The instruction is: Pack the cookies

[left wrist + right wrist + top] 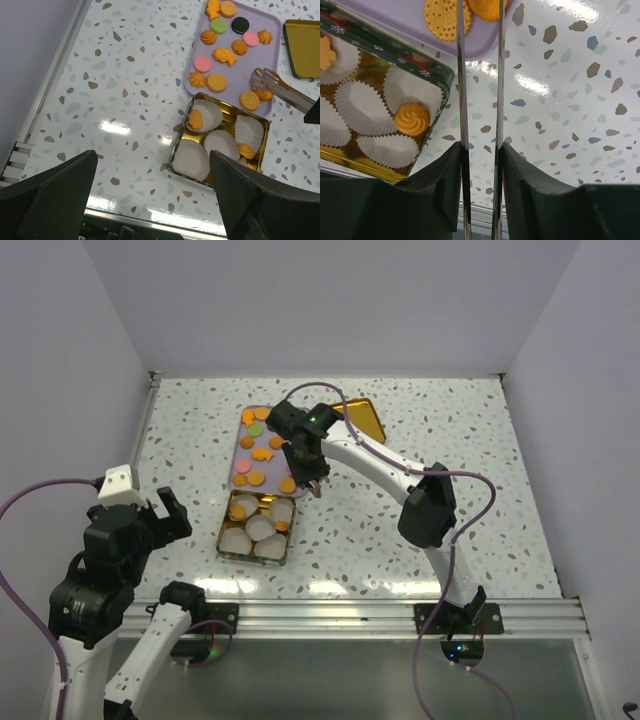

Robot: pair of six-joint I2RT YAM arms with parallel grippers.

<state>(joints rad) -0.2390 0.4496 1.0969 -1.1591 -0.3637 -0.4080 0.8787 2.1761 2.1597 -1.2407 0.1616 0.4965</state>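
Several cookies (258, 450), mostly orange with a few pink, green and black, lie on a lavender tray (280, 22). My right gripper (481, 147) is shut on metal tongs (461, 75). The tong tips (265, 80) sit at an orange cookie (261, 93) on the tray's near right corner, beside a round biscuit (440, 19). A gold tin (222, 540) with white paper cups holds an orange swirl cookie (412, 118) and another orange one (195, 119). My left gripper (152, 160) hangs open over the table, left of the tin, holding nothing.
A gold lid (365, 418) lies at the tray's right, behind the right arm (428, 505). White walls close in the speckled table on the left, back and right. A metal rail (380, 615) runs along the near edge.
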